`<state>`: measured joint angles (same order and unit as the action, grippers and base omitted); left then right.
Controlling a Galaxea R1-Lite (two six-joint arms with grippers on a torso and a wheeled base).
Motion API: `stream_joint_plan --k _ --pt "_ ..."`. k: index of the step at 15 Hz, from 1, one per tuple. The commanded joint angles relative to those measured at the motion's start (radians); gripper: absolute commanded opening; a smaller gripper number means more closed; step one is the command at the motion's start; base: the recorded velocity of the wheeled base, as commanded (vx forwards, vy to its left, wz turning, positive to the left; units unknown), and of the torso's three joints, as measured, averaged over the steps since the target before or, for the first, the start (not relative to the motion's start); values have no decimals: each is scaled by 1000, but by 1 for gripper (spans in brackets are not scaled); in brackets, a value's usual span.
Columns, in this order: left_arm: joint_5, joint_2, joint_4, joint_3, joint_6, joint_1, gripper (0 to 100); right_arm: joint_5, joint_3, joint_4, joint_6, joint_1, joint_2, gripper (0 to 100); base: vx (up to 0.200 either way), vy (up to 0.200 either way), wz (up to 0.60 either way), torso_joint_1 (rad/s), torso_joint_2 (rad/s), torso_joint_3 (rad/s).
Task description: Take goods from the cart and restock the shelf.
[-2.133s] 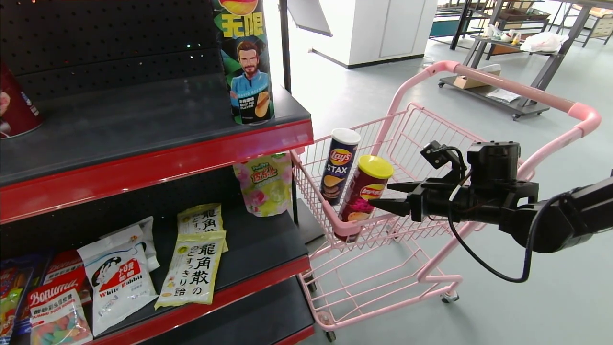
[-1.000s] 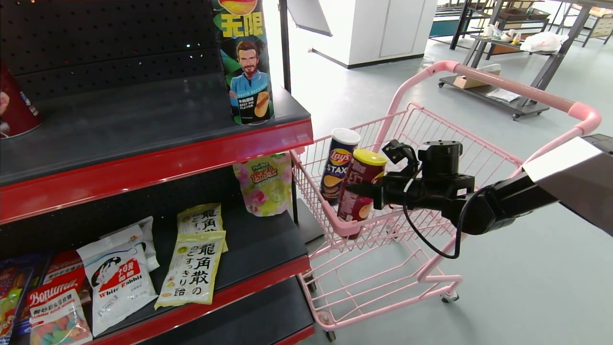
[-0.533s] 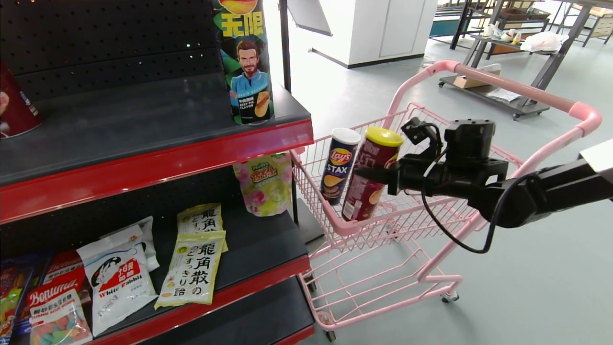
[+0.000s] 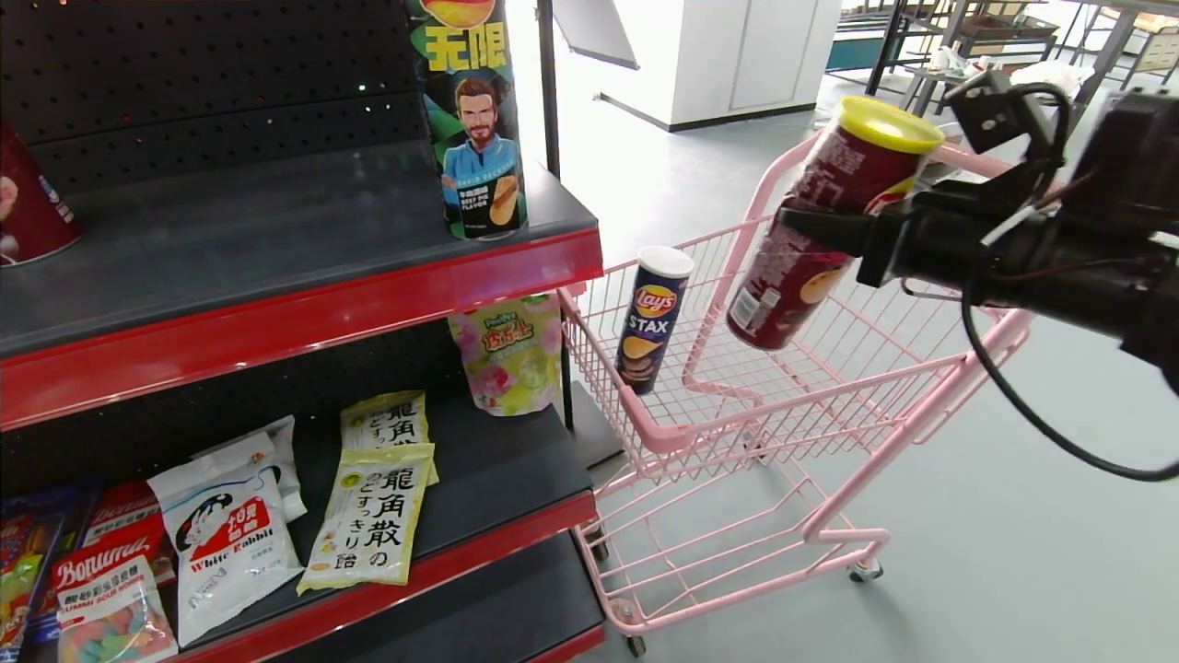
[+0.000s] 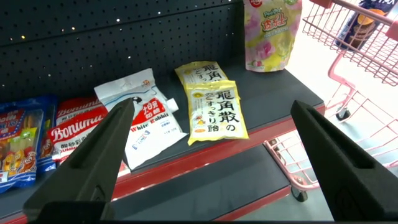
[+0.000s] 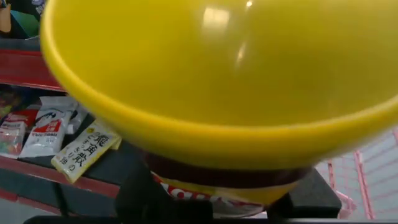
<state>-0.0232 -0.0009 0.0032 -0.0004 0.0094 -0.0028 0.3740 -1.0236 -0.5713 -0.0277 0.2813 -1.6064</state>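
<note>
Tilted yellow-lidded can (image 4: 787, 276) above cart (image 4: 659, 440)

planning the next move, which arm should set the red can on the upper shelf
Right: the right tool is shut on the red can, held above the cart. The left tool hangs open by the lower shelf.

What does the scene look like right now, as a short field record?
right gripper: shut on red can, tilted, lid up, above the cart
left gripper: open, facing lower shelf
cart: blue can standing in corner nearest shelf
upper shelf: green can upright at right end
lower shelf: snack bags, mostly lying flat
</note>
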Motion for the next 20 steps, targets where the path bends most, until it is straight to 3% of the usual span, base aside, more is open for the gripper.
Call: stream_joint_plan --k 1,2,4,6,9,13,20 --pt "0 1 0 -1 0 1 100 -195 109 334 -3 3 393 0 0 0 0 0 0 0" --pt "0 1 0 -1 0 1 100 -287 142 496 -3 4 522 0 0 0 0 0 0 0" --pt "0 1 0 0 0 0 100 -380 255 696 -3 -1 738 0 0 0 0 0 0 0" --pt "0 1 0 -1 0 1 100 -469 412 768 -11 -53 944 0 0 0 0 0 0 0" --pt "2 1 0 -1 0 1 100 -474 438 883 -32 -88 1037 0 0 0 0 0 0 0" --pt "2 1 0 -1 0 0 100 -480 439 886 -57 -91 1056 0 0 0 0 7 -35 -26" --pt "2 1 0 -1 0 1 100 -446 432 878 -84 -80 1030 0 0 0 0 110 -443 -327"
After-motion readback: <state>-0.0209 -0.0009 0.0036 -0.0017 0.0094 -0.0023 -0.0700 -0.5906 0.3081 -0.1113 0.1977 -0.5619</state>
